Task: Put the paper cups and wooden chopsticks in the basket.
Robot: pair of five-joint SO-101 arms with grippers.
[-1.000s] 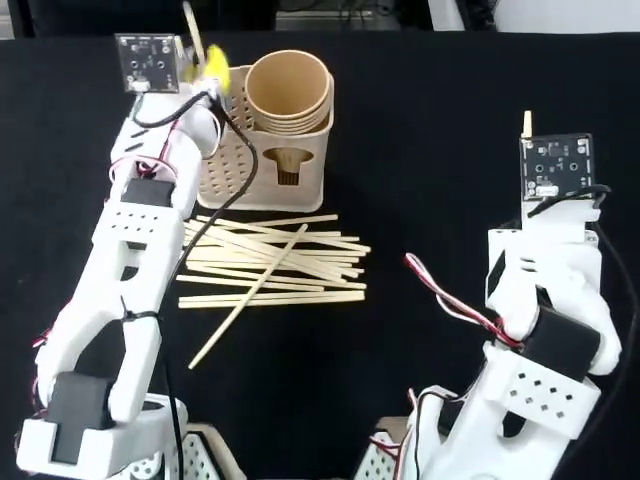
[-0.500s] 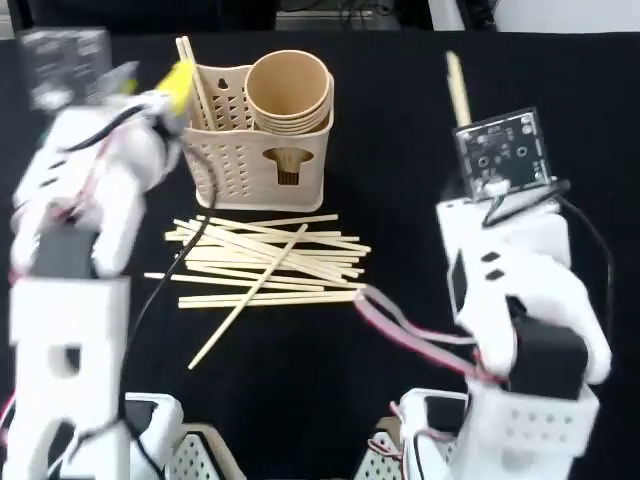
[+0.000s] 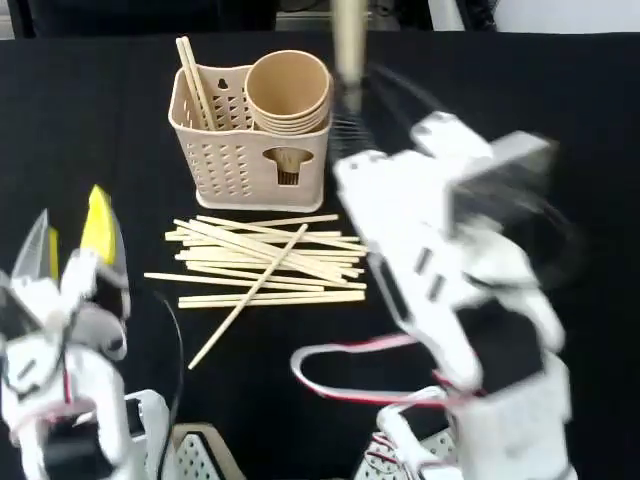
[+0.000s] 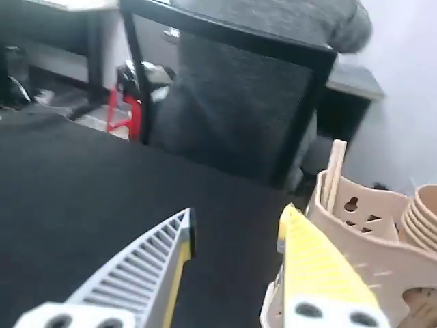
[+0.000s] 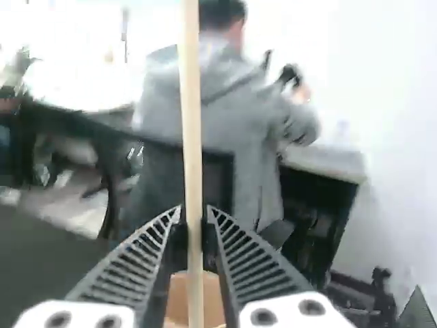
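A beige basket (image 3: 245,150) stands at the back of the table, with stacked paper cups (image 3: 288,92) and two chopsticks (image 3: 194,80) inside. Several wooden chopsticks (image 3: 265,260) lie piled in front of it. My right gripper (image 5: 193,212) is shut on one upright chopstick (image 5: 190,137); that chopstick (image 3: 348,40) rises just right of the basket in the high view. My left gripper (image 3: 70,235) is open and empty at the front left, well away from the pile. The left wrist view shows the basket (image 4: 369,246) and cups (image 4: 422,215) beyond my left gripper (image 4: 235,225).
The table is covered in black cloth (image 3: 500,100). A red and white cable (image 3: 340,350) loops from the right arm near the front. A dark chair (image 4: 232,109) stands behind the table.
The left arm has pulled back from the basket to the front left, leaving its chopstick inside. The right arm has swung left toward the basket, carrying its chopstick.
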